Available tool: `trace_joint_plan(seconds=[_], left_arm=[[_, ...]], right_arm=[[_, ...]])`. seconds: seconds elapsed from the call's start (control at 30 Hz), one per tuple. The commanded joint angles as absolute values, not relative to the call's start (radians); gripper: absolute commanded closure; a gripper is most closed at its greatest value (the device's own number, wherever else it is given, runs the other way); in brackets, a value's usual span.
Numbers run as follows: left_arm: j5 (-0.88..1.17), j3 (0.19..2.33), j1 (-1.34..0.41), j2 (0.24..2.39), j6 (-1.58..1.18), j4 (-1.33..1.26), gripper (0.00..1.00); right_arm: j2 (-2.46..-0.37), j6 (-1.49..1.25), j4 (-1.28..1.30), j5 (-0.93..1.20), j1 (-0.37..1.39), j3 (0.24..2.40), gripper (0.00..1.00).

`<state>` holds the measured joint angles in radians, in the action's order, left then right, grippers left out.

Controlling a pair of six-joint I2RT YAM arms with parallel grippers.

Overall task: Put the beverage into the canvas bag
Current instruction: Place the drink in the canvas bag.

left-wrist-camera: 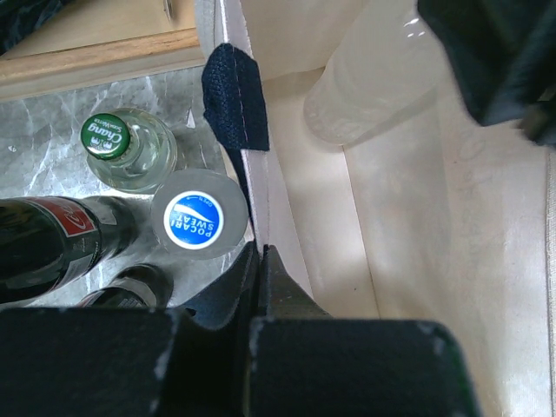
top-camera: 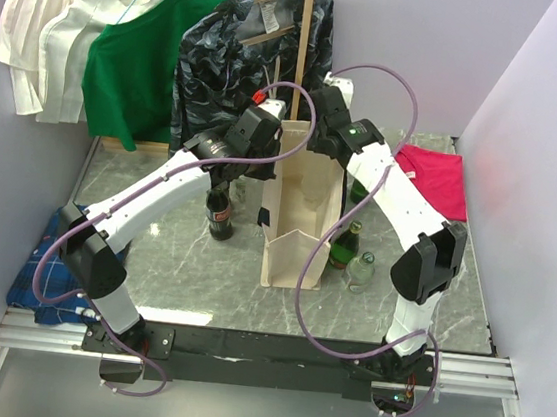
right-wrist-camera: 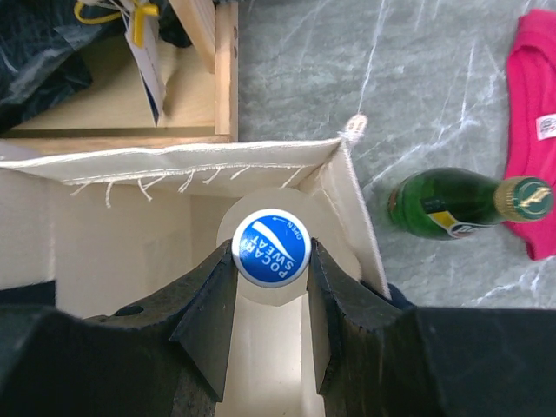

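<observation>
The canvas bag (top-camera: 294, 251) stands upright mid-table, cream with a navy handle (left-wrist-camera: 236, 95). My left gripper (left-wrist-camera: 261, 250) is shut on the bag's left rim, pinching the cloth. The beverage, a pale translucent bottle with a blue Pocari Sweat cap (right-wrist-camera: 270, 236), is inside the bag's mouth at its far right corner. My right gripper (right-wrist-camera: 271, 250) is shut on that cap from above. In the left wrist view the bottle's body (left-wrist-camera: 365, 95) shows inside the bag under the dark right gripper. Whether it rests on the bag's bottom I cannot tell.
Left of the bag stand a cola bottle (left-wrist-camera: 52, 243), a green-capped clear bottle (left-wrist-camera: 117, 143) and a second Pocari bottle (left-wrist-camera: 195, 221). Right of it are green bottles (top-camera: 345, 244) (right-wrist-camera: 452, 204), a clear bottle (top-camera: 360, 273) and a pink garment (top-camera: 438, 176). Hanging clothes and a wooden stand (top-camera: 304, 30) fill the back.
</observation>
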<state>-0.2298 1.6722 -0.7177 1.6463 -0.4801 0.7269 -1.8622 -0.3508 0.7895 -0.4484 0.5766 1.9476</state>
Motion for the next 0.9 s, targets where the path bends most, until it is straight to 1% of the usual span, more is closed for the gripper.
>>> trace_joint_plan(seconds=[0.0, 0.87], left_arm=[[-0.232, 1.723, -0.718, 1.597, -0.471, 0.715, 0.99], [-0.242, 1.729, -0.718, 1.605, -0.483, 0.727, 0.99]], right_arm=[[-1.853, -0.368, 0.623, -0.497, 0.581, 1.942, 1.00], [-1.905, -0.380, 0.583, -0.471, 0.529, 1.859, 1.00]])
